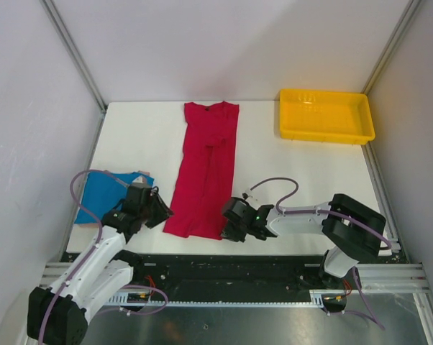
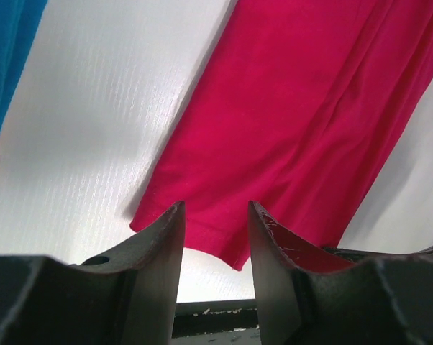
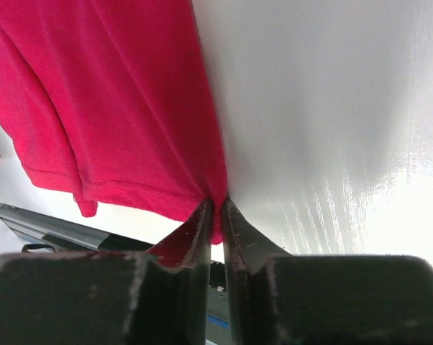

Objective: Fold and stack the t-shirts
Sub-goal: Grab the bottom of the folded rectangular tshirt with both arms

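The red shirt (image 1: 206,172) lies lengthwise on the bench (image 1: 295,180), the blue shirt (image 1: 105,195) folded at left. Now the right pincer (image 3: 216,205) nips the near hem corner; the left pincer (image 2: 215,215) gapes, empty, at the other. Next, I reckon: close it, then fold.

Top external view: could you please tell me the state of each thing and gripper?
red t-shirt: folded lengthwise, flat, near corner pinched.
blue t-shirt: folded, flat.
yellow tray: upright, empty.
left gripper: open, at the red hem.
right gripper: shut on red t-shirt.
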Controlling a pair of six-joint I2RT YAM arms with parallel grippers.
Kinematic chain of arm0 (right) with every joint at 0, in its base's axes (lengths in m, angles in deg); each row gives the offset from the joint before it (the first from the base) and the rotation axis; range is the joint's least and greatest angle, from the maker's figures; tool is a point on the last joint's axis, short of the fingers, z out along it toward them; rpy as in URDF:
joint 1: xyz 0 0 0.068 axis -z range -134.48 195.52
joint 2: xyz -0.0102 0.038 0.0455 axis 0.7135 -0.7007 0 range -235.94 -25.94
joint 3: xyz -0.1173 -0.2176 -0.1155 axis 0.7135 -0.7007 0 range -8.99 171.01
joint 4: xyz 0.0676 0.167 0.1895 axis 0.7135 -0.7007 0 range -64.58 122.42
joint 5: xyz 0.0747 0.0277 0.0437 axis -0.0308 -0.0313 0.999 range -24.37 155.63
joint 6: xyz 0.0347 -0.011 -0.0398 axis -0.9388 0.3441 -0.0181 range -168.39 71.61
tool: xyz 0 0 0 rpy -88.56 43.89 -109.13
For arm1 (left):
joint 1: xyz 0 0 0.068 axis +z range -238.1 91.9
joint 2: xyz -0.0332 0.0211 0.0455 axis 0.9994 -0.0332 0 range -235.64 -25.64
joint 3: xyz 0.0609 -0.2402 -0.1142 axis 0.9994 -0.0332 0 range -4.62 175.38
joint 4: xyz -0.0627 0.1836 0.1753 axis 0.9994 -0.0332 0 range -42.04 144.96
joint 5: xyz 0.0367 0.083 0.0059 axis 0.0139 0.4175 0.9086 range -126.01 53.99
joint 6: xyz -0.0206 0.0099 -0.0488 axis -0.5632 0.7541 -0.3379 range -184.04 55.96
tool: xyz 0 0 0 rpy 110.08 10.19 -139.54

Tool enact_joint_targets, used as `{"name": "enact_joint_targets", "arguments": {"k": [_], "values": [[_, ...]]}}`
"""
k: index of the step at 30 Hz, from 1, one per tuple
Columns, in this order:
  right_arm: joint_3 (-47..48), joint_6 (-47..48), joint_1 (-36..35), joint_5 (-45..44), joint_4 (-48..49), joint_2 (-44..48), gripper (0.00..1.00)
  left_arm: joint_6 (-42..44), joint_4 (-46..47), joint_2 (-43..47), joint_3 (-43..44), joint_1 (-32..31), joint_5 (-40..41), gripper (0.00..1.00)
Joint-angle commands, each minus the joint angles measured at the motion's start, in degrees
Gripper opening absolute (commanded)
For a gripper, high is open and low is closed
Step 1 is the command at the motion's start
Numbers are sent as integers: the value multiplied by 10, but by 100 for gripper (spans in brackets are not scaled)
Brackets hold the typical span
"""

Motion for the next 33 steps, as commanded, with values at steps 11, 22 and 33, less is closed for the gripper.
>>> {"name": "enact_joint_targets", "arguments": {"k": [11, 22, 33], "values": [[-21, 117, 23, -69, -189, 26, 0, -68, -3, -7, -36, -116, 30, 48], [-77, 144, 41, -25, -160, 63, 0, -150, -23, -10, -46, -213, 61, 48], [-79, 151, 42, -6, -137, 49, 0, -176, -22, -36, -56, -224, 76, 42]]}}
